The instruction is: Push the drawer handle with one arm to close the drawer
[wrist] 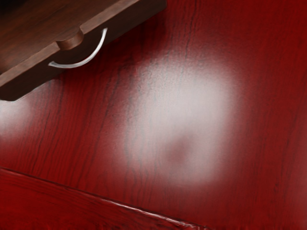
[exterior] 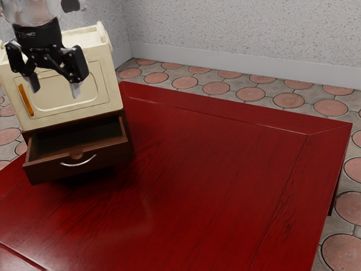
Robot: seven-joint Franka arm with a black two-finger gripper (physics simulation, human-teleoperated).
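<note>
Gripper (exterior: pixel 55 88) spread and empty, above an open drawer (exterior: pixel 45 171).
I see the fingers (exterior: pixel 76 89) apart, high and clear of the curved handle (exterior: pixel 79 162) on the drawer's front; behind, the cabinet (exterior: pixel 129 132) carries a cream box (exterior: pixel 107 96). If I come down too far back, I judge a fingertip could drop inside the drawer and block it. Fingers this wide could straddle the thin handle and catch on it. An off-centre push might jam the drawer, and too hard a one could slide the cabinet on the table (exterior: pixel 214 186) and tip the box.
</note>
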